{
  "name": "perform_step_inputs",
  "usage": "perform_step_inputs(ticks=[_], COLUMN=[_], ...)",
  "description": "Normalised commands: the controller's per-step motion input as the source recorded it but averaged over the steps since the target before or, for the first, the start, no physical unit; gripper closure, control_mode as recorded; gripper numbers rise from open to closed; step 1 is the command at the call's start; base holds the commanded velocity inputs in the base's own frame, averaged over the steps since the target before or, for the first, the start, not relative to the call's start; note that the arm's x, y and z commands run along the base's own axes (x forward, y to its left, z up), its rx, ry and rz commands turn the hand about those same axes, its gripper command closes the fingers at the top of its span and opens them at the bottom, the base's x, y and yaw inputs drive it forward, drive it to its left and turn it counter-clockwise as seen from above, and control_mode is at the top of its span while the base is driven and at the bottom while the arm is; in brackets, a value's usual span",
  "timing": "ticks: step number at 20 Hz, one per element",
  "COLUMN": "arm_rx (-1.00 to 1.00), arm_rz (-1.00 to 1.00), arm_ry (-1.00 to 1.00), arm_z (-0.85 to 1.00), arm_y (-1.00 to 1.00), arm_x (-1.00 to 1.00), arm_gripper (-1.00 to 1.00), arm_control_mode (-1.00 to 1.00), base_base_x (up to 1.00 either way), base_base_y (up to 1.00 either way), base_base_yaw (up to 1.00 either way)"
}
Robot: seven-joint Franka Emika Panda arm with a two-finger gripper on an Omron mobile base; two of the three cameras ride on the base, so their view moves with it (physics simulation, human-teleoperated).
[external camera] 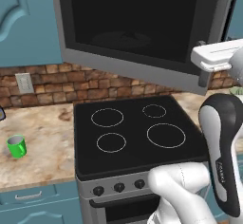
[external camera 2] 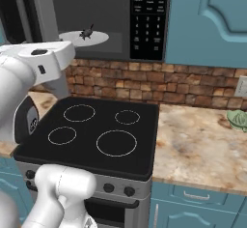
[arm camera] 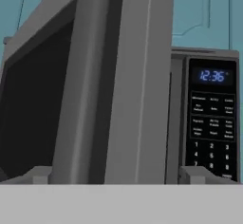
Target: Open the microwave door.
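1. Most of the opening looks done: the microwave door (external camera: 142, 28) stands swung well out from the cabinet front, and in the right base view the bare cavity shows with its white turntable plate (external camera 2: 84, 37) and a small dark thing lying on it

2. Judging by that, the step in hand is the last of the swing; the gripper (arm camera: 118, 173) sits close against the door's free edge, and the arm's white hand (external camera: 216, 56) is at the door's lower right corner in the left base view

3. Jaws stand apart, one grey finger (arm camera: 40, 174) to each side of the door's edge in the hand view; whether they touch the panel I cannot tell

4. Next move, as I judge it, calls for a further push or pull along the door's arc around its hinge, keeping the edge between the fingers, then a clean withdrawal without knocking the door back

5. Looks of the door: a grey frame around a wide dark glass window, seen nearly edge-on from the hand, where a long grey upright band runs down its side

6. Its place: above the black cooktop (external camera: 137, 133), hung out over it, with the black keypad panel (arm camera: 212, 118) reading 12:36 just beside the opened cavity
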Motion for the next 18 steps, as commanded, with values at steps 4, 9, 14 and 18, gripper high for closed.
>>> perform_step_inputs(ticks=[4,9,14,18], arm_rx=[0.04,-0.04,-0.04,-0.14], arm_rz=[0.07,0.00,0.00,0.00], arm_ry=[0.00,-0.04,0.00,0.00], arm_z=[0.03,0.07,0.00,-0.02], arm_y=[-0.96,0.11,0.23,0.70], arm_x=[-1.00,-0.65,0.00,0.00], arm_gripper=[-1.00,-1.00,-1.00,-1.00], arm_control_mode=[-1.00,-1.00,-1.00,-1.00], base_base_x=[0.00,0.00,0.00,0.00], base_base_y=[0.00,0.00,0.00,0.00], base_base_yaw=[0.00,0.00,0.00,0.00])
